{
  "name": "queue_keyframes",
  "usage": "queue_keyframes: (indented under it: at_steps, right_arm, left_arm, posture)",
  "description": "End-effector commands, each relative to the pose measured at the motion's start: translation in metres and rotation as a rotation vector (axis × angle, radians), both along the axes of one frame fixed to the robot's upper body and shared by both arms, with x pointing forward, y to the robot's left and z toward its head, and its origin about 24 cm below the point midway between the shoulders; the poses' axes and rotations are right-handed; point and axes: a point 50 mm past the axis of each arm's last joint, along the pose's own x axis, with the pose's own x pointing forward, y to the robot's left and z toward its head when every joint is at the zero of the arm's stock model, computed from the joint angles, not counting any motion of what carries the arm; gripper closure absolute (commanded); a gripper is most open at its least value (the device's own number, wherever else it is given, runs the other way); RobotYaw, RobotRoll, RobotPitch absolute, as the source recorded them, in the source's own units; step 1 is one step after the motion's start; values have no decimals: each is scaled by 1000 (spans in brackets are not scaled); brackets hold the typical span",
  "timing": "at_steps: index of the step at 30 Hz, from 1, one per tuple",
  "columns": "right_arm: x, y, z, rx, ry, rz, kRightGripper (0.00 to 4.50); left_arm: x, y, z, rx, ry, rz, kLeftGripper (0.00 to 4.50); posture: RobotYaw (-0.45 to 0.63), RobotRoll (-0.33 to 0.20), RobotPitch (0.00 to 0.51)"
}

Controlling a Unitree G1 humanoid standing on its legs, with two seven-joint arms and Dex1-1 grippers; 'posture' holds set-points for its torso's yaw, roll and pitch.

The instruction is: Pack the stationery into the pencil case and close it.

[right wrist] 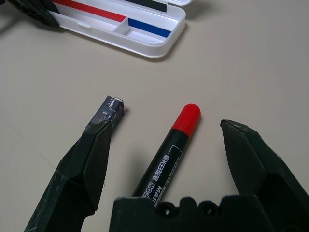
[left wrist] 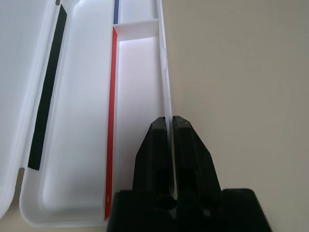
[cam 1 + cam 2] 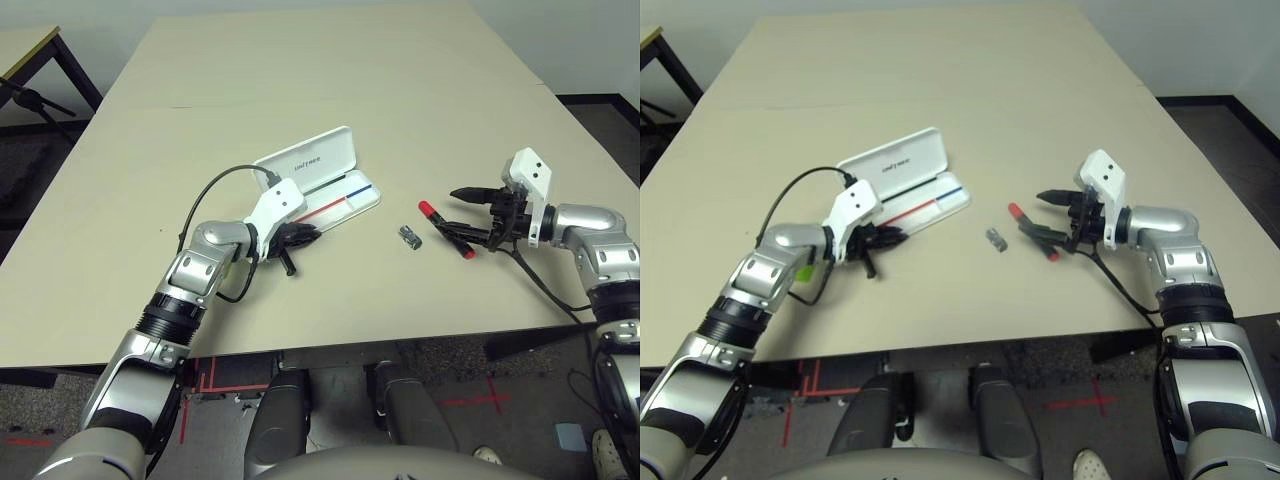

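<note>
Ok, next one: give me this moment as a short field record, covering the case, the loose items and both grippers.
pencil case: open on table, tray bare
left gripper: shut on pencil case, pinching the tray's side wall
right gripper: open, fingers either side of the marker
marker: black, red cap, lying on table
clip-like piece: on table, between case and marker

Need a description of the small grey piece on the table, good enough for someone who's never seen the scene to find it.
Start at the open white pencil case near the middle of the table. Toward the robot's right lies a black marker with a red cap, between the open right gripper's fingers. The grey metallic piece sits apart between case and marker: short, stubby, far smaller than either.
</note>
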Motion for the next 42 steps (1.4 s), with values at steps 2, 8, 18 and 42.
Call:
queue_keyframes:
  at_steps: [2,8,18,42]
  right_arm:
    - [-2,3,-3,-3,-3,13,0]
    - [-2,3,-5,-6,-1,15,0]
    - [2,6,-5,-8,-7,23,0]
    - [-2,9,-5,-5,45,84,0]
  left_arm:
    - [-5,8,5,29,-20,-63,4479]
    - [-20,23,13,41,-64,-154,4479]
    - [-47,27,8,70,-94,-322,4479]
    - [-51,32,-10,141,-107,-358,584]
  posture:
    - [-67,0,143]
    - [-58,0,141]
    - [-36,0,141]
    - [-39,0,141]
